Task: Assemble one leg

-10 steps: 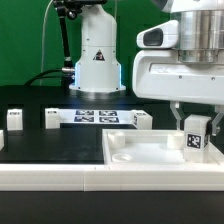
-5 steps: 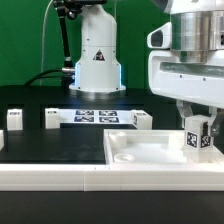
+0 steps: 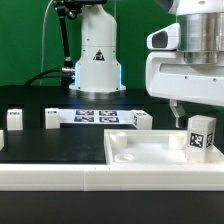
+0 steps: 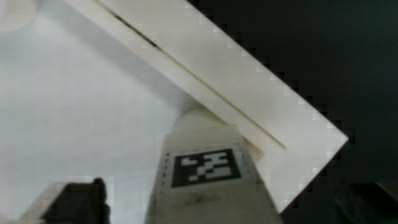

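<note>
My claw seems open around the leg, though fingers are partly hidden, over the white panel near the table's front right corner. I'd leave it upright, aligned with a socket.

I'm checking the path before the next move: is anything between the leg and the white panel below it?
Nothing visible. The leg stands on the white panel's corner on the exterior view's right, the corner socket beneath.

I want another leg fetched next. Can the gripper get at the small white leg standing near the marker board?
Probably yes: the gripper seems to have let go of the tagged leg on the white panel. The other leg itself stands unobstructed beside the marker board.
</note>
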Tool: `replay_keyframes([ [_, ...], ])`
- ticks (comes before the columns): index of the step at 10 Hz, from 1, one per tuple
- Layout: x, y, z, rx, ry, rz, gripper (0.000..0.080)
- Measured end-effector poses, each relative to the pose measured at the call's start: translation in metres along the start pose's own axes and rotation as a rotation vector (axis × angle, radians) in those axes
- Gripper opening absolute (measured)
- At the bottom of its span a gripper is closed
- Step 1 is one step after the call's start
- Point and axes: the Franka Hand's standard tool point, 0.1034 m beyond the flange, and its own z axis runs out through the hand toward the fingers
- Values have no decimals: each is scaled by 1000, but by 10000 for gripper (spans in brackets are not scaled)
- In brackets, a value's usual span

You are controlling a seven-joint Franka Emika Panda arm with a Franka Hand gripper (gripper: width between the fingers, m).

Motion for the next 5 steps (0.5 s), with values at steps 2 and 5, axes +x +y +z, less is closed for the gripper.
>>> replay_keyframes([
  [2, 0, 0, 0, -9, 8, -261, 647],
  [5, 2, 0, -2, -31, 20, -597, 649],
])
